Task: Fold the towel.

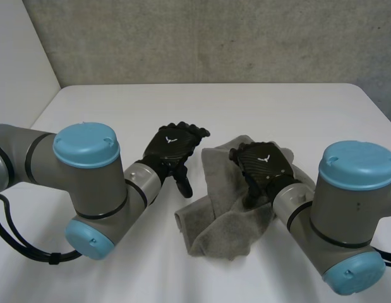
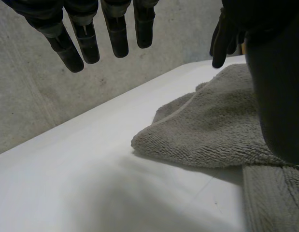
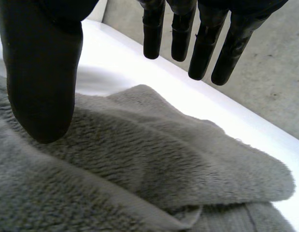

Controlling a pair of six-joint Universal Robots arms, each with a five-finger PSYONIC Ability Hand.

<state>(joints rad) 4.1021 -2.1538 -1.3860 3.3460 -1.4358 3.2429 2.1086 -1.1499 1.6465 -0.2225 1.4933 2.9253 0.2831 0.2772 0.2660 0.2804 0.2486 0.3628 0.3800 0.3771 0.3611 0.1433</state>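
Grey terry towel (image 1: 228, 218) lies bunched and partly doubled over on the white table (image 1: 214, 107), just in front of the right arm (image 1: 347, 214), with a loose corner reaching toward the table's far side. The right hand (image 1: 263, 165) sits over the towel's middle, palm down. In the right wrist view its fingers (image 3: 205, 48) hang straight and a little apart above a rounded fold. Its thumb (image 3: 40, 82) points down at the pile beside them, and no cloth is caught between thumb and fingers. Whether the thumb tip touches the pile cannot be told. The left hand (image 1: 173, 146) is just beside the towel's left edge, over bare table. In the left wrist view its fingers (image 2: 118, 34) are straight, spread and clear of the tabletop, holding nothing, and a folded corner of the towel lies beside its thumb (image 2: 279, 96). A grey concrete wall (image 1: 214, 38) stands behind the table
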